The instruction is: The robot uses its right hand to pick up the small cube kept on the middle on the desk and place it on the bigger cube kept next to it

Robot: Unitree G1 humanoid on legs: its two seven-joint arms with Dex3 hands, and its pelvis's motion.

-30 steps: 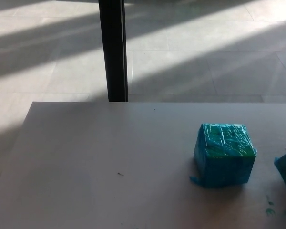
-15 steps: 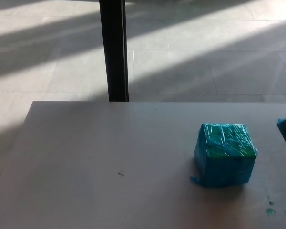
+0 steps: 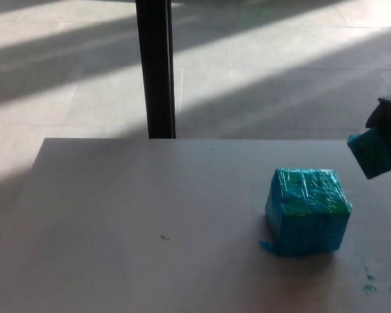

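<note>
The right hand (image 3: 390, 117) is showing only partly at the right edge of the head view, and it is gripping the small cube (image 3: 374, 152), which is hanging in the air, clear of the desk (image 3: 137, 222). The small cube is sitting to the right of and higher than the big cube (image 3: 307, 211), apart from it, tilted a little. The big cube is resting on the desk toward the right side, wrapped in shiny blue-green film, with a loose flap trailing at its near left corner. The step in hand is looking like the carry: the pick is done and the placing is not yet done. The next move is calling for a shift leftward until the small cube is sitting over the big cube's top face, then a gentle lowering and a release once it is resting flat; the crinkled wrap could be letting it slide. The left hand is not showing. No brand, label or writing is readable on either cube.
</note>
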